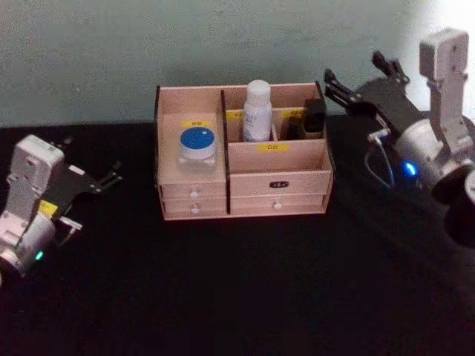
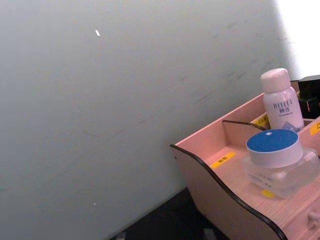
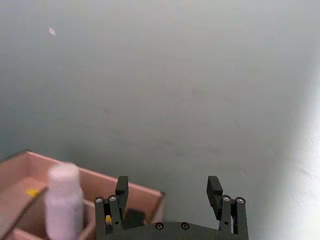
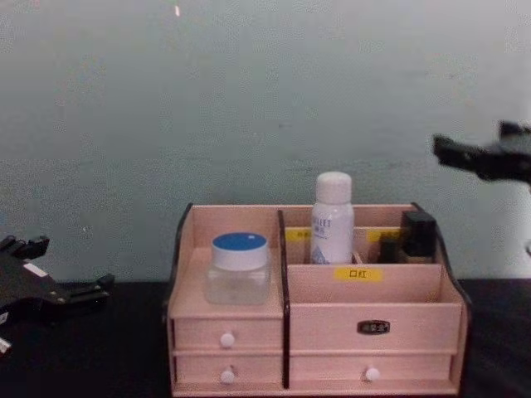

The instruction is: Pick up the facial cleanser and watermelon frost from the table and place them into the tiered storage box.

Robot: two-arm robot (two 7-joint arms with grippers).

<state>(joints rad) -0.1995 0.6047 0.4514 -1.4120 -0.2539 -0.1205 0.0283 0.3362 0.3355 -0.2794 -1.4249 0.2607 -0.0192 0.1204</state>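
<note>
Left gripper (image 1: 111,175) low over table (image 1: 223,297), left of box (image 1: 278,182); my fingers apart, empty. Right gripper (image 3: 167,186) raised right of box, spread, nothing held. Cleanser (image 4: 332,220) upright in rear middle slot, narrow walls steadying it; print roughly "RELLET". Frost jar (image 4: 239,267) in left bay above drawers. Front label: 口红. Both in box, so I judge task done.

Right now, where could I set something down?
Bare: the black tabletop in front of the light wooden organiser, and its labelled front tray. Crowded: blue-lidded clear jar occupies the left step; white bottle and dark bottle crowd the back.
</note>
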